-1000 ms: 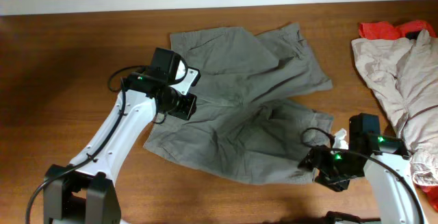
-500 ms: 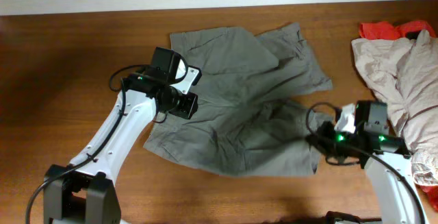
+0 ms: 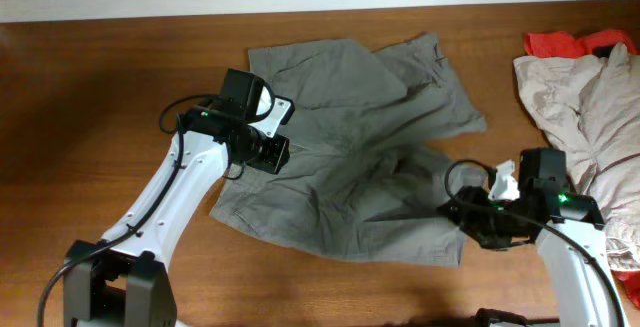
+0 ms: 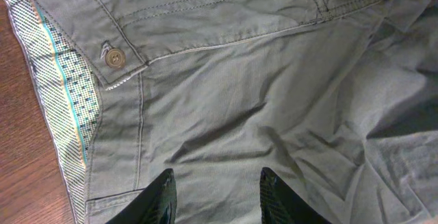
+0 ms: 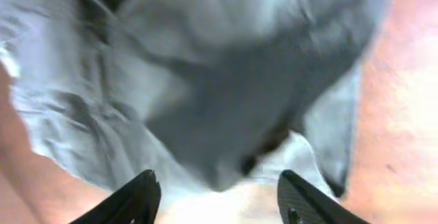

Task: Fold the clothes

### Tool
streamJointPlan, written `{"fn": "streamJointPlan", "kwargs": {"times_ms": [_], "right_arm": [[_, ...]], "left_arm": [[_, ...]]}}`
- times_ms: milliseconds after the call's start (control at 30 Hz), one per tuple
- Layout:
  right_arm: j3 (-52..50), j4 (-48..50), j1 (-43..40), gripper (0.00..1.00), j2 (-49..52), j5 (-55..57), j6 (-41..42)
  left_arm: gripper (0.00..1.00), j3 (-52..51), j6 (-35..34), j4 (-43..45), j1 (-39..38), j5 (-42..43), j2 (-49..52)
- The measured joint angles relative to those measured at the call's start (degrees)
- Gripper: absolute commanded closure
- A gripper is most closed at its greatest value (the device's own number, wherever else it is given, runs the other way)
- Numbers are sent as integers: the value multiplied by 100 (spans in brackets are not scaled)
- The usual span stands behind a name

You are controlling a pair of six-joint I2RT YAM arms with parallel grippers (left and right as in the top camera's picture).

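Note:
Grey-green shorts (image 3: 350, 157) lie spread and creased on the wooden table. My left gripper (image 3: 268, 154) hovers over their left waist part. In the left wrist view it (image 4: 217, 186) is open above the fabric, with the button (image 4: 113, 58) and the patterned waistband lining (image 4: 65, 94) ahead to the left. My right gripper (image 3: 465, 217) is at the right leg's hem. In the right wrist view it (image 5: 217, 183) is open, and the blurred fabric (image 5: 226, 80) hangs just beyond the fingertips.
A pile of beige clothes (image 3: 590, 117) lies at the right edge, with a red cloth (image 3: 565, 42) behind it. The bare wooden tabletop (image 3: 100, 117) shows to the left and in front of the shorts.
My right gripper swung up to the right leg, then slid back down and left. The right leg's lower edge now lies flatter and further out. The left arm has not moved.

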Motion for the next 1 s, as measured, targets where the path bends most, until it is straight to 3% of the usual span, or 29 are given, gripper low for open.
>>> {"fn": "streamJointPlan", "kwargs": {"times_ms": [133, 367, 833, 1000], "right_arm": [[-2, -138, 0, 45, 0, 192, -129], [-238, -262, 0, 44, -4, 514, -166], [-1401, 850, 101, 46, -7, 472, -487], [-1401, 1147, 391, 53, -7, 289, -728]], "left_arm": [[60, 0, 0, 0, 0, 2, 0], [60, 0, 0, 15, 0, 2, 0], [59, -2, 0, 66, 0, 2, 0], [59, -2, 0, 66, 0, 2, 0]]}}
